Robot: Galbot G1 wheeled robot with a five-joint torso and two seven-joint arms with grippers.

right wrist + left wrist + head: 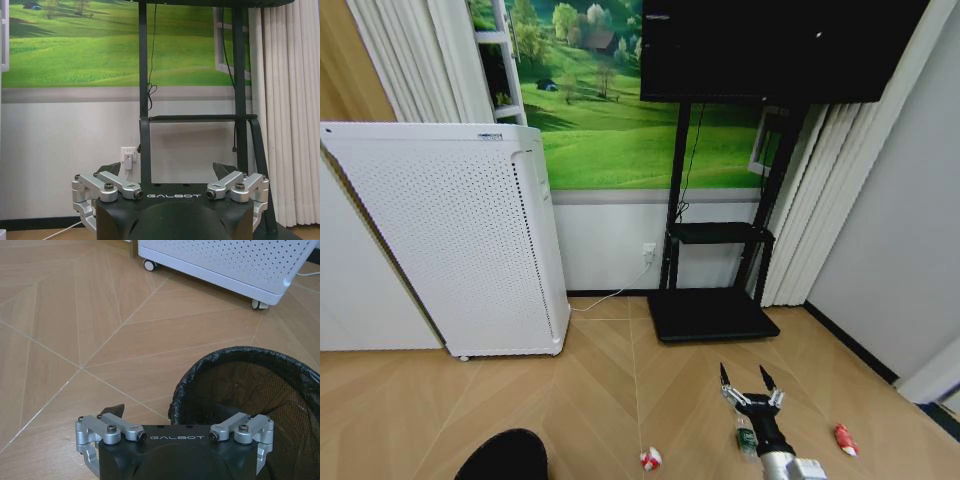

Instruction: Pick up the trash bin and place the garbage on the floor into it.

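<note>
Right under my left gripper [175,426] sits the trash bin [260,390], one finger inside its rim, jaws spread, not yet clamped. Red-and-white scrap [650,459], bottle [746,439] and red wrapper [845,440] lie uncollected on the floor. My right gripper [750,384] hovers open above the bottle; the white cabinet [460,240] stands clear.

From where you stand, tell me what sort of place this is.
Probably an indoor lounge or demo room: herringbone wood floor, large black screen on a black stand, tall white perforated appliance on castors, green meadow mural.
</note>
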